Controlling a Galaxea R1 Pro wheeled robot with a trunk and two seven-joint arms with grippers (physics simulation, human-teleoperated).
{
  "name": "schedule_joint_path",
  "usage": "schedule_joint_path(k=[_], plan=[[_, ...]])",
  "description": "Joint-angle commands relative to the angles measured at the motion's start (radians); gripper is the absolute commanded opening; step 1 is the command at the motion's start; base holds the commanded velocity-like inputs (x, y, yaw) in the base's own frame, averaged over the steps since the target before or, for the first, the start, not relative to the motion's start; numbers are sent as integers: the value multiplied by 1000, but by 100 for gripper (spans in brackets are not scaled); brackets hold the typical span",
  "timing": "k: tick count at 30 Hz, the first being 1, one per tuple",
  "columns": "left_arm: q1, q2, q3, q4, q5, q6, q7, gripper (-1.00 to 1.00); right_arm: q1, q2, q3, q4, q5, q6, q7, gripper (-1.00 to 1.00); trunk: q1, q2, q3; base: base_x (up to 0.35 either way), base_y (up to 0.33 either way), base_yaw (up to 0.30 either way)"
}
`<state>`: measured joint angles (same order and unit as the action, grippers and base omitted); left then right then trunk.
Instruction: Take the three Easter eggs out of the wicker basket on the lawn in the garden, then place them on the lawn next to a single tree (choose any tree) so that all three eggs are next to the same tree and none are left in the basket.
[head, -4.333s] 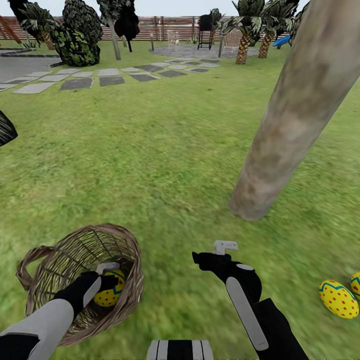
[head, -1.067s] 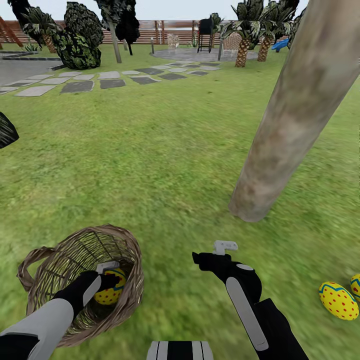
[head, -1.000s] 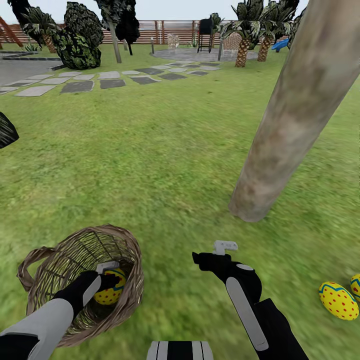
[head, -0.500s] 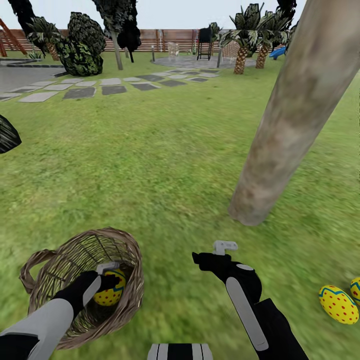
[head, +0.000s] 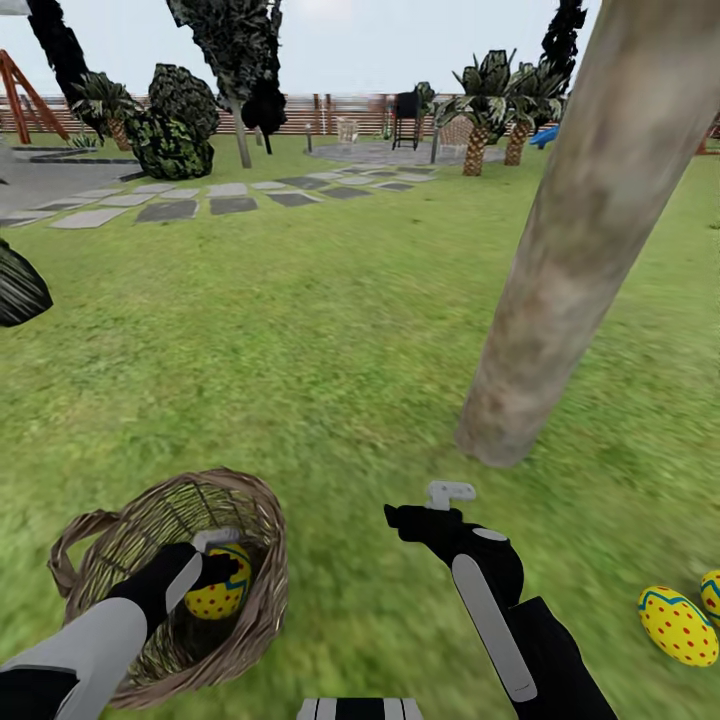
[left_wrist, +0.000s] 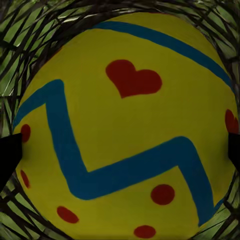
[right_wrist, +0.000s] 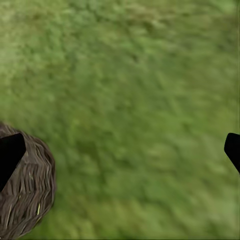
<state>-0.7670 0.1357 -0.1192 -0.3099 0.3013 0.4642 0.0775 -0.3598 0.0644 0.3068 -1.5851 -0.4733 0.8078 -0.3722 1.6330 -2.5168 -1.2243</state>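
The wicker basket (head: 120, 545) lies on the lawn (head: 300, 330) at the lower left. One Easter egg (head: 220, 598) rests inside it, yellow with red dots. My left gripper (head: 222, 560) reaches into the basket, open, its fingers on either side of that egg. In the left wrist view the egg (left_wrist: 125, 125) is very close, with a blue zigzag band, and my left gripper (left_wrist: 120, 150) has a fingertip at each side edge. Two more eggs (head: 678, 626) (head: 712, 595) lie on the grass at the right, near the tree (head: 570, 240). My right gripper (head: 425, 503) hangs open over grass.
A grey stepping-stone path (head: 190, 205) runs across the far left. Palms (head: 485, 100), dark shrubs (head: 180, 130) and a slatted fence (head: 320, 110) stand at the back. In the right wrist view the basket's outer wall (right_wrist: 25, 195) sits beside bare grass.
The whole picture has slid down, so the head camera has moved: more sky and treetops show. Both arms hold the same pose, and the egg still lies in the basket.
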Motion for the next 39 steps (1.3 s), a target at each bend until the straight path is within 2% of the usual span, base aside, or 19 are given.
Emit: schedule_joint_path(k=[1, 16, 25, 34, 39], plan=[[0, 1, -8, -2, 10, 5, 7, -100, -1, 0, 1, -1, -11, 2, -10, 100, -1, 0, 3, 0, 0, 0], [0, 2, -7, 0, 9, 64, 10, -100, -2, 2, 0, -1, -11, 4, -11, 100, -7, 3, 61, 0, 0, 0], [0, 2, -7, 1, 7, 120, 14, -100, -2, 2, 0, -1, -11, 4, -11, 100, -11, 6, 96, 0, 0, 0], [0, 2, -7, 2, 7, 211, 13, -100, -2, 2, 0, -1, -11, 4, -11, 100, -15, 8, 131, 0, 0, 0], [0, 2, -7, 2, 7, 226, 10, -100, -2, 1, 0, -1, -10, 4, -12, 100, -18, 9, 150, 0, 0, 0]])
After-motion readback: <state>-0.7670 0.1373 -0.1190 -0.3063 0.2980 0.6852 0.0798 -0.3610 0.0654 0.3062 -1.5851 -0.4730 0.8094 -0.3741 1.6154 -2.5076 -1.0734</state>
